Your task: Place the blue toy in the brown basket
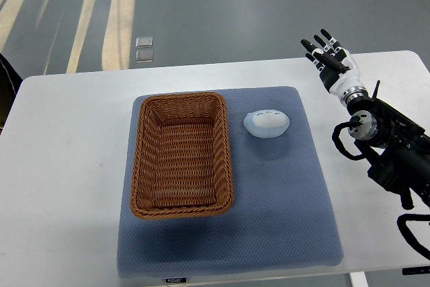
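Matting (pixel 282 220) in grey-blue is spread over the white table (pixel 60 166). On it the brown basket (pixel 181 154) is seen at centre, the blue toy (pixel 267 124) just beside its right rim. Right hand (pixel 329 58) is held at upper right, fingers spread, holding nothing.

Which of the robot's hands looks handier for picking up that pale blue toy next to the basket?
The right hand, probably. It is the only hand in view, raised with fingers spread beyond the mat's far right corner, and the blue toy lies on the brown basket's right side, nearer that arm. No left arm shows.
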`<state>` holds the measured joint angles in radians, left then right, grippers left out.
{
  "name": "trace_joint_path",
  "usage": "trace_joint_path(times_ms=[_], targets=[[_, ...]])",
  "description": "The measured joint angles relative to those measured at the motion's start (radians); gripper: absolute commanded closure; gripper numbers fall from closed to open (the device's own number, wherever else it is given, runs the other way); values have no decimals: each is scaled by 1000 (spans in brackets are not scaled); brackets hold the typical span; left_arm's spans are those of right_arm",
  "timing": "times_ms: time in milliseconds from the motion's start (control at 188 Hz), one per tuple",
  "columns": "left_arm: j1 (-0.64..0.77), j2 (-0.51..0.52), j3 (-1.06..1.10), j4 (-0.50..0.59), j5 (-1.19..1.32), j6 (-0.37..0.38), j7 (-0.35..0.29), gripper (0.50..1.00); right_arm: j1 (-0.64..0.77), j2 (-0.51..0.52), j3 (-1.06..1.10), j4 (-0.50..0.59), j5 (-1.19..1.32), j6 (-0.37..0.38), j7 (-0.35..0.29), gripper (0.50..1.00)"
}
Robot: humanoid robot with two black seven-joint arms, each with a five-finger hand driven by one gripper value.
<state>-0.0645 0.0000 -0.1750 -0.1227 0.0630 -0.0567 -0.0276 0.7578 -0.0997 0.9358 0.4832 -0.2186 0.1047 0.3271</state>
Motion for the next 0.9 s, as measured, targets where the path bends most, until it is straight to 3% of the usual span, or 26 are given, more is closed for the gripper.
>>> trace_joint_path(times_ms=[901], targets=[[12, 0, 13, 12, 0, 6, 0, 500, 1, -9, 3, 0, 12, 0, 2, 589]])
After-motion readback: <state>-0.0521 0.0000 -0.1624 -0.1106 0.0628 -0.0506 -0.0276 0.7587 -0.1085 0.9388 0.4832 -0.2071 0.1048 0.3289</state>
